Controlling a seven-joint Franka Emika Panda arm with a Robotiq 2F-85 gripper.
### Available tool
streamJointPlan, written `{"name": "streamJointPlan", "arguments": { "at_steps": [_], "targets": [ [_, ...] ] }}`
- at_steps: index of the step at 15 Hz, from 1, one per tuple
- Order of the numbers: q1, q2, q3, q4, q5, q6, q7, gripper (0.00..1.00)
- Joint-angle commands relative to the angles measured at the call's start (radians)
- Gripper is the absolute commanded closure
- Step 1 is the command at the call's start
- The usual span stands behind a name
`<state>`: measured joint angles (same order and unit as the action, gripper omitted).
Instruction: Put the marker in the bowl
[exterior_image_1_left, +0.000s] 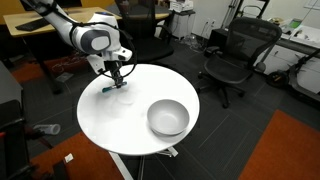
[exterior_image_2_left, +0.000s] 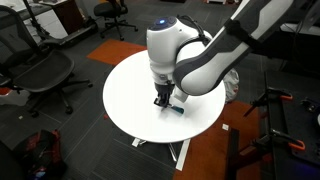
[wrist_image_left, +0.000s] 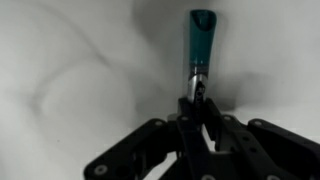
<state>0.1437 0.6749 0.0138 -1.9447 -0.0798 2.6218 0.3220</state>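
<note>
We see the end effector (wrist_image_left: 198, 92) closed narrowly on the marker (wrist_image_left: 201, 35). It grips the pale part, and the teal body sticks out beyond the fingertips. It hangs low over the white table (exterior_image_1_left: 120, 130), well in from the rim. The bowl (exterior_image_1_left: 168, 117) stands on the same table, well apart from the marker. We cannot tell if the marker touches the table.
</note>
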Motion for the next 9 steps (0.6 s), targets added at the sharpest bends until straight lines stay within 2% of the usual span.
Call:
{"name": "streamJointPlan", "arguments": {
  "at_steps": [1,5,9],
  "targets": [
    [0.018,-0.09,-0.029,-0.036,0.017,-0.042,-0.009,0.95],
    [0.014,-0.179,-0.074,-0.046,-0.018,-0.086,-0.011,0.95],
    [-0.017,-0.257,-0.128,-0.04,-0.071,-0.138,-0.027,0.95]
  ]
}}
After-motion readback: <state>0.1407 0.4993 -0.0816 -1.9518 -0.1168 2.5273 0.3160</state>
